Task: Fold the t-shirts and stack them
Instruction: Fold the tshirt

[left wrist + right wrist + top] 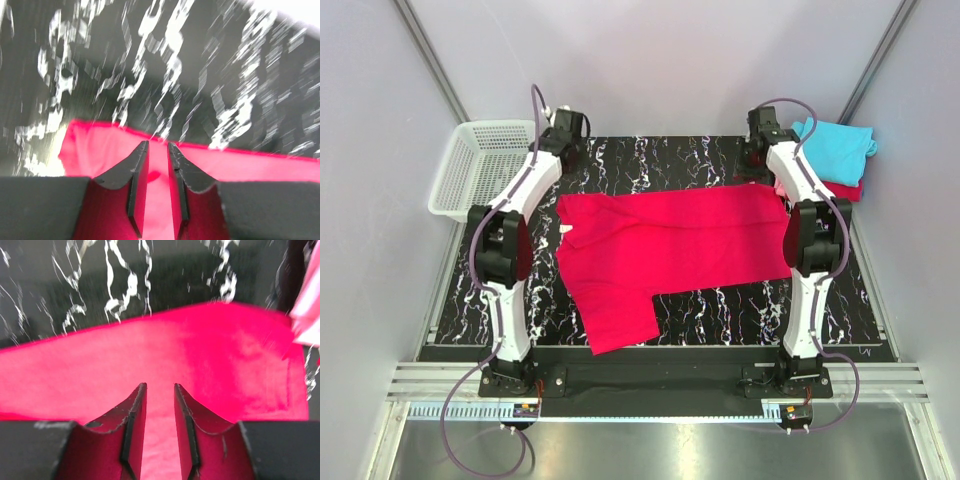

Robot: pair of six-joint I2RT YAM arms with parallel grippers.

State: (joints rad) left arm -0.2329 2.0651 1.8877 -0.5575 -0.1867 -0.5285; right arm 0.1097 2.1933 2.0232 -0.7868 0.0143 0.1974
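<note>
A crimson-red short-sleeved t-shirt (670,245) lies spread flat on the black marbled table (710,155), one sleeve hanging toward the near edge. My left gripper (158,144) hovers just inside the shirt's (100,150) far left edge, its jaws a narrow gap apart with only cloth showing beneath. My right gripper (160,386) hangs over the shirt's (200,355) far right part, jaws likewise apart and empty. In the top view both arm ends (565,135) (760,150) reach the far side. A folded stack sits at the far right: turquoise (835,145) on top, red (847,190) under it, pink (307,315) peeking out.
A white mesh basket (470,165) stands off the table's far left corner. Grey walls close in the back and sides. Bare marbled table shows beyond the shirt's far edge and along the near right.
</note>
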